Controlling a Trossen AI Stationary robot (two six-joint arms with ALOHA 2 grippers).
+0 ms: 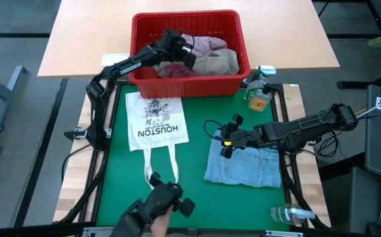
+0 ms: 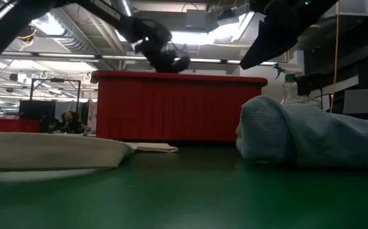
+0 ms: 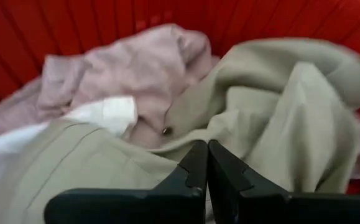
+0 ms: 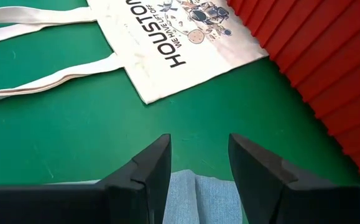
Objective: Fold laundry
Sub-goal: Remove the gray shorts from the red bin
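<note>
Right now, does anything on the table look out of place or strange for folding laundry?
Nothing looks spilled or damaged. One thing stands out a little: a white tote bag printed "HOUSTON" lies flat on the green mat, its handles stretched out, beside the folded jeans. The other clothes sit crumpled in the red basket.

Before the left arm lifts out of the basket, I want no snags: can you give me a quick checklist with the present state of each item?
1. Left claw shut: ok, fingers meet.
2. Cloth actually pinched: cannot tell; the tips sit at the tan cloth, no fold seen between them.
3. Pink shirt free of the tan piece: not ok, they overlap.
4. Red basket wall away from the claw: ok.
5. Right claw open, over the jeans: ok.
6. Tote bag flat on the mat: ok.
</note>
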